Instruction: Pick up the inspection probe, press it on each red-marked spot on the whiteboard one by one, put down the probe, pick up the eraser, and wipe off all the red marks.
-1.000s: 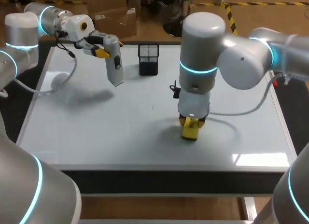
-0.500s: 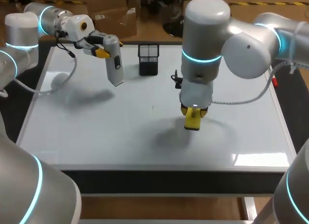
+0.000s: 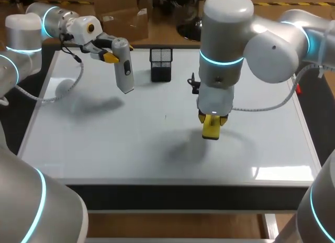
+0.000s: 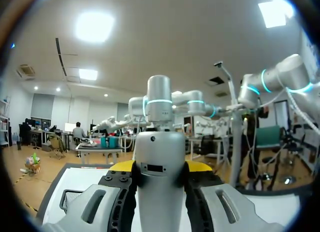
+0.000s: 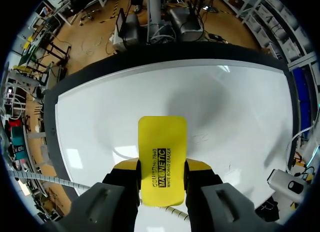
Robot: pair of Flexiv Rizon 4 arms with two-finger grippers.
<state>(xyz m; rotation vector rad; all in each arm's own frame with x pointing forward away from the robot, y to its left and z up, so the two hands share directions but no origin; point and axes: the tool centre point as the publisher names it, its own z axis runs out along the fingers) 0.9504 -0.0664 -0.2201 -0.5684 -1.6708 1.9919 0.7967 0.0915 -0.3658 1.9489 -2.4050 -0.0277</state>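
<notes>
The grey inspection probe (image 3: 124,67) hangs tip-down over the whiteboard's (image 3: 104,143) far left part, with my left gripper (image 3: 110,52) shut on its upper end. In the left wrist view the probe (image 4: 159,192) stands clamped between the yellow tips of that gripper (image 4: 160,168). My right gripper (image 3: 211,119) points straight down over the board's middle right, shut on the yellow eraser (image 3: 211,130). Seen from the right wrist, the eraser (image 5: 162,147) sticks out ahead of the right gripper (image 5: 162,168) above white board. I see no red marks on the board.
A black mesh pen holder (image 3: 160,64) stands at the board's far middle, between the two grippers. A tiny dark speck (image 3: 165,116) lies near the board's centre. The probe (image 5: 287,181) shows small off to the side in the right wrist view.
My right arm has lifted the eraser a little higher over the board. The left arm and the probe have kept still.
</notes>
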